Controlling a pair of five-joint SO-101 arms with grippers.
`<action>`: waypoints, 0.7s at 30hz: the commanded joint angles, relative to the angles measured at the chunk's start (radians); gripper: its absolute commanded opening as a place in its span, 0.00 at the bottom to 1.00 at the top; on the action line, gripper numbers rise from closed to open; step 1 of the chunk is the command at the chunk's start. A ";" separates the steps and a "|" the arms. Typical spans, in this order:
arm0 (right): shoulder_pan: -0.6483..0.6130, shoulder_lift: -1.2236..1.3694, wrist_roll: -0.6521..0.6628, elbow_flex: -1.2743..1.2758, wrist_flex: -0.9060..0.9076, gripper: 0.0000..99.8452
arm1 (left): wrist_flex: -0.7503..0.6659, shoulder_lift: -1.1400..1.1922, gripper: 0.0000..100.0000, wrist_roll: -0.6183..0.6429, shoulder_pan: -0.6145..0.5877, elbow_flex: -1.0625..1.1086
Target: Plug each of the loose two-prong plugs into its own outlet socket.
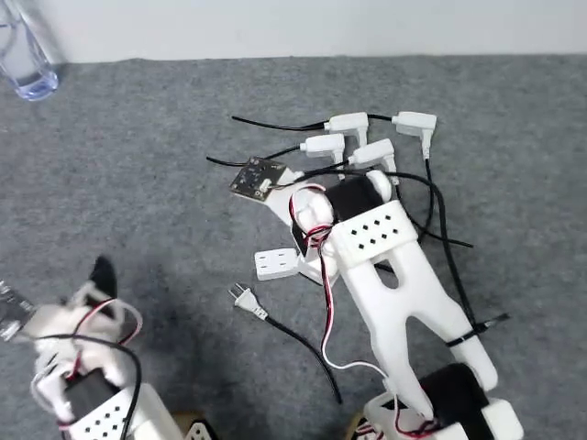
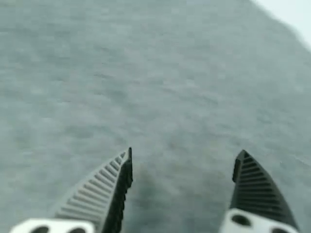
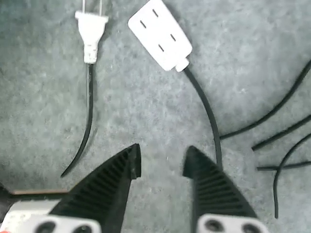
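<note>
Right gripper point(image 3: 162, 162) near socket point(image 3: 160, 34), 1 plug point(image 3: 91, 29)

A white two-prong plug point(image 3: 91, 26) lies flat and unplugged just beside a white outlet socket point(image 3: 160, 33), both black-corded.

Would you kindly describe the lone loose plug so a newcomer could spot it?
Find the right arm stretched over the grey carpet. By its tip lies a white outlet block, the plug beside it toward the arms' bases. Unlike the four connectors clustered farther back, it lies alone.
</note>
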 commanded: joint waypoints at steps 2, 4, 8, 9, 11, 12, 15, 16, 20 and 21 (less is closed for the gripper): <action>-0.081 0.019 -0.008 0.061 -0.151 0.18 | 0.017 -0.005 0.32 -0.081 -0.209 -0.015; -0.140 0.047 -0.009 0.068 -0.188 0.18 | 0.020 -0.005 0.32 -0.121 -0.227 0.021; -0.232 0.108 -0.055 0.068 -0.257 0.18 | 0.000 -0.005 0.32 -0.330 -0.233 0.076; -0.242 0.125 -0.081 0.068 -0.280 0.18 | -0.009 -0.005 0.32 -0.371 -0.239 0.073; -0.249 0.162 -0.118 0.068 -0.325 0.18 | -0.021 -0.005 0.32 -0.446 -0.252 0.071; -0.249 0.180 -0.135 0.068 -0.346 0.18 | -0.025 -0.005 0.32 -0.485 -0.253 0.070; -0.249 0.232 -0.180 0.068 -0.400 0.18 | -0.058 -0.005 0.32 -0.568 -0.293 0.076; -0.249 0.248 -0.184 0.071 -0.412 0.18 | -0.068 -0.003 0.32 -0.583 -0.311 0.082; -0.249 0.312 -0.187 0.072 -0.446 0.18 | -0.078 -0.002 0.32 -0.624 -0.387 0.085; -0.251 0.329 -0.189 0.072 -0.458 0.18 | -0.074 0.002 0.32 -0.637 -0.400 0.085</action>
